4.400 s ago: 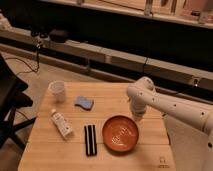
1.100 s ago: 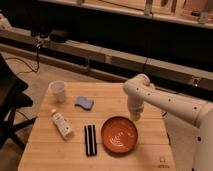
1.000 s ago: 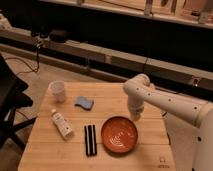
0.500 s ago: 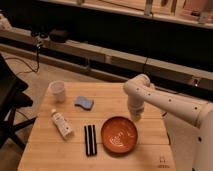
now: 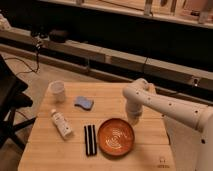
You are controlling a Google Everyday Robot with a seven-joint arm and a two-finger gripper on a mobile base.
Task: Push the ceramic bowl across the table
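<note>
We see the ceramic bowl (image 5: 116, 137) sitting near the front edge of the bench (image 5: 150, 97), right of centre, with the pincer (image 5: 133, 119) down at its back-right rim, touching or just beside it, can't say which. We cannot tell how far the pincer is open; nothing seems held. We judge this as the contact step of the push: the next move calls for a low, steady shove, likely toward the left-front, keeping contact on the rim so the bowl slides, not tips. Bowl is round, shallow, glazed orange-brown with pale swirl inside. Bench is light wood slats. Just left of the bowl lie two dark bars (image 5: 90, 139), then a white bottle (image 5: 61, 124), a blue sponge (image 5: 83, 103), a white cup (image 5: 58, 91)
</note>
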